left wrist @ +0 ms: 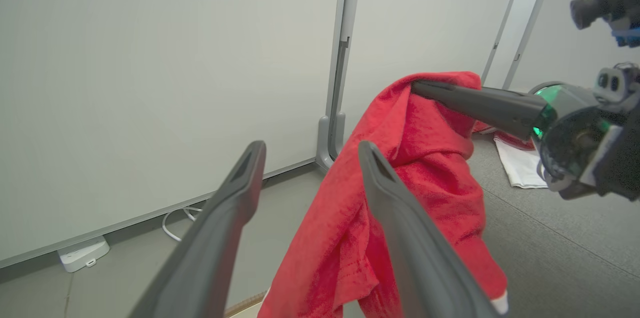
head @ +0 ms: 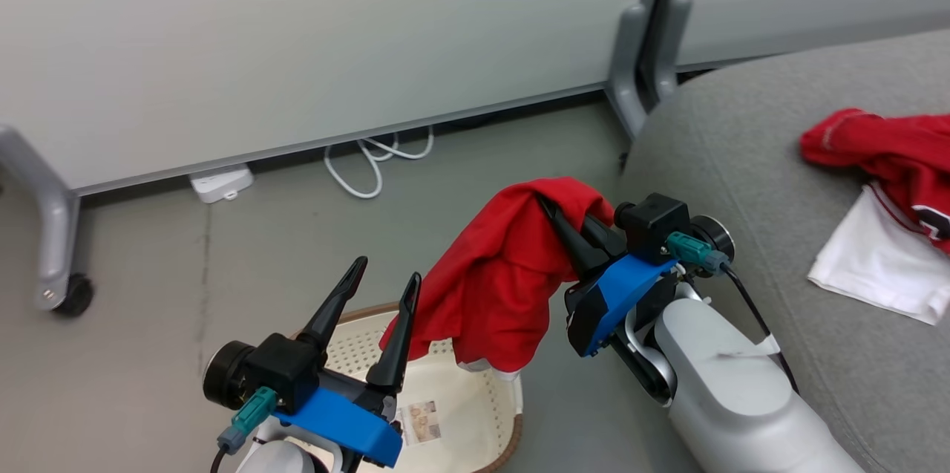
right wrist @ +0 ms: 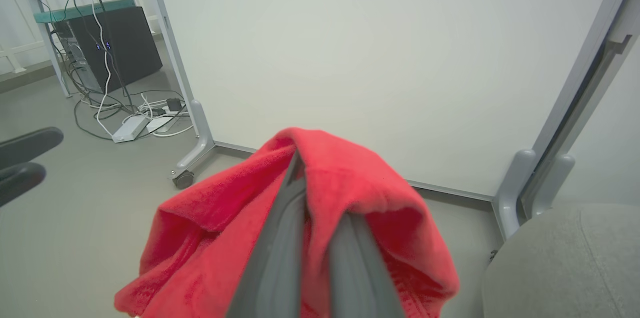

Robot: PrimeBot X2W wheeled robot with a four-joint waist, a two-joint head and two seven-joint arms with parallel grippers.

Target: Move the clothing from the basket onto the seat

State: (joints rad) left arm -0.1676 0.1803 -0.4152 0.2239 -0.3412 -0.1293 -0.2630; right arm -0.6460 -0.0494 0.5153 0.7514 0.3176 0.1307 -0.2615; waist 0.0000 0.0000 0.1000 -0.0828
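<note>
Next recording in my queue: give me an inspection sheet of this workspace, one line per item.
Surface: grey fabric sofa seat, one garment on it.
Job's things: plain red garment hangs from the right claw, lower end over the cream perforated plastic basket; red-and-white garment lies on the sofa.
Clutter: nothing seen.
Claws: left claw open, empty; right claw shut on the plain red garment.
Cables: white looped cable and white adapter on the grey floor; tangled cables beside a black box.
Surroundings: pale partition panels on castors.
</note>
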